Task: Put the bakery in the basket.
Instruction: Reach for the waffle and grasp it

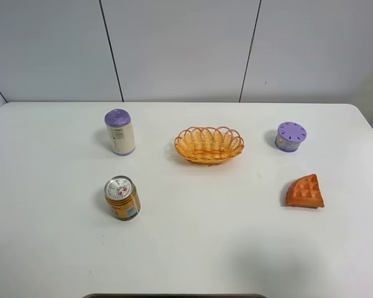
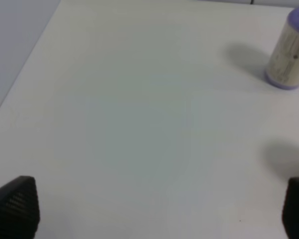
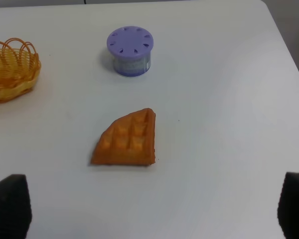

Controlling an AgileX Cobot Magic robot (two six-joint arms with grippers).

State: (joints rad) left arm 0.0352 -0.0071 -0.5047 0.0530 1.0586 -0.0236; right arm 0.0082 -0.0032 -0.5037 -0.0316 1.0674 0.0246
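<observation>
The bakery, an orange-brown waffle wedge [image 1: 304,192], lies on the white table at the right; it also shows in the right wrist view [image 3: 126,140]. The orange wicker basket [image 1: 209,144] stands at the table's middle back, empty; its rim shows in the right wrist view [image 3: 12,69]. Neither gripper shows in the exterior high view. My right gripper [image 3: 152,209] is open, its fingertips [image 3: 10,201] wide apart, short of the waffle. My left gripper [image 2: 154,209] is open over bare table, its fingertips [image 2: 17,204] at the frame's corners.
A purple-capped white bottle [image 1: 120,131] stands at the back left and shows in the left wrist view [image 2: 289,50]. An orange-labelled can [image 1: 122,198] with a metal top stands at the front left. A short purple-lidded jar [image 1: 290,136] stands behind the waffle, also in the right wrist view [image 3: 130,51].
</observation>
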